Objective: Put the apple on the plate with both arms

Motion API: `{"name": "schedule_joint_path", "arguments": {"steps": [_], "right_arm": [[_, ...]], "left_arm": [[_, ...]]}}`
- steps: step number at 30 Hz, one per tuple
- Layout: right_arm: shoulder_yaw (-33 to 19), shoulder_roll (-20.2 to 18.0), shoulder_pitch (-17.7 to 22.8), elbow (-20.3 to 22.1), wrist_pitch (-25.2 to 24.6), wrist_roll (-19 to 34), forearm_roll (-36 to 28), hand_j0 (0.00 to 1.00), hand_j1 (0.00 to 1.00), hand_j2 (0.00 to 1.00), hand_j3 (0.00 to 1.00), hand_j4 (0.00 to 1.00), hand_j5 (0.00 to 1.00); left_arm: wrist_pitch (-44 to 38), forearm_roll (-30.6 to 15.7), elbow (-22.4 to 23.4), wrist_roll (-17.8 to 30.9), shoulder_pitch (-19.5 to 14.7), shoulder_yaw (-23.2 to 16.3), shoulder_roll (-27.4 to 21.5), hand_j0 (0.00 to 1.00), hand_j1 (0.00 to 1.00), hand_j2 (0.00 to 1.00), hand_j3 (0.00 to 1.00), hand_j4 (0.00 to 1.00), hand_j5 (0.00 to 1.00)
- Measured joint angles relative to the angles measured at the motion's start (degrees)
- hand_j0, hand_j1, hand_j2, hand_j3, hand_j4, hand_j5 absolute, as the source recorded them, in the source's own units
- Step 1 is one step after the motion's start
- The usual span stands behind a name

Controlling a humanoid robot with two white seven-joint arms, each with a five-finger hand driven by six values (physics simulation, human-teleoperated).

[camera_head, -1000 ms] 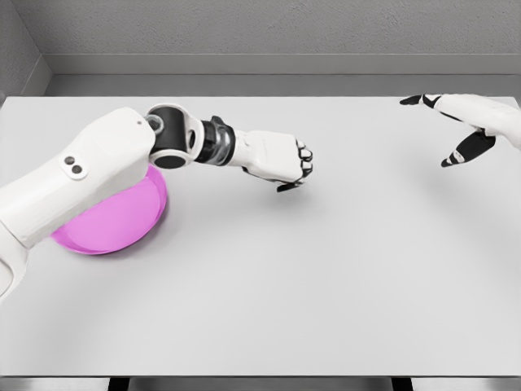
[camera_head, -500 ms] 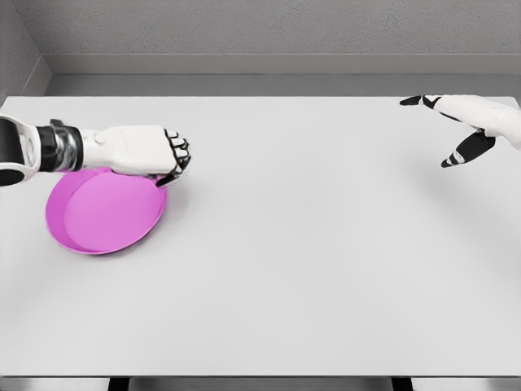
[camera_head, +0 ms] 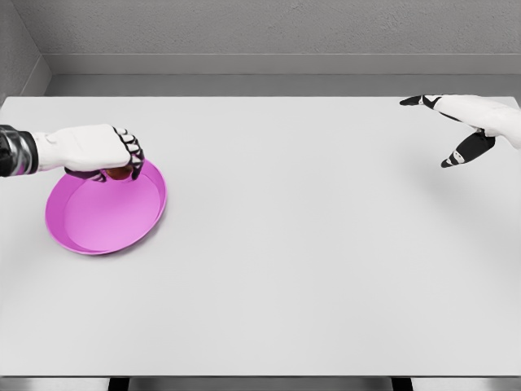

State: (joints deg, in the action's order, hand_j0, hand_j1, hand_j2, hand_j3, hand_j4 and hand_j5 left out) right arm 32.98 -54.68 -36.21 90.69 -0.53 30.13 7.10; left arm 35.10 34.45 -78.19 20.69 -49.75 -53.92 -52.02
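A magenta plate [camera_head: 106, 213] lies on the left side of the white table [camera_head: 309, 244]. My left hand [camera_head: 118, 163] hovers over the plate's far rim, fingers curled around a dark reddish apple [camera_head: 119, 172] that shows only a little beneath the palm. My right hand [camera_head: 468, 122] hangs over the table's far right corner, fingers spread and holding nothing.
A grey wall [camera_head: 269, 32] runs behind the table's far edge. The table's near edge [camera_head: 260, 376] crosses the bottom of the view.
My left arm has swung left from the table's middle and pulled back, bringing the closed hand over the plate's far rim. The right hand has stayed still.
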Motion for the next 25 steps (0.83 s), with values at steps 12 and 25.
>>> {"name": "schedule_joint_path", "arguments": {"steps": [12,25], "right_arm": [[0.0,0.0,0.0,0.0,0.0,0.01,0.0,1.0,1.0,1.0,1.0,1.0,1.0],[0.0,0.0,0.09,0.08,0.0,-0.01,0.0,1.0,1.0,1.0,1.0,1.0,1.0]], "left_arm": [[-0.01,-15.71,0.5,-0.01,1.94,4.76,-2.49,1.0,1.0,1.0,1.0,1.0,1.0],[0.0,-20.49,2.65,0.16,4.66,9.07,-3.3,1.0,1.0,1.0,1.0,1.0,1.0]]}}
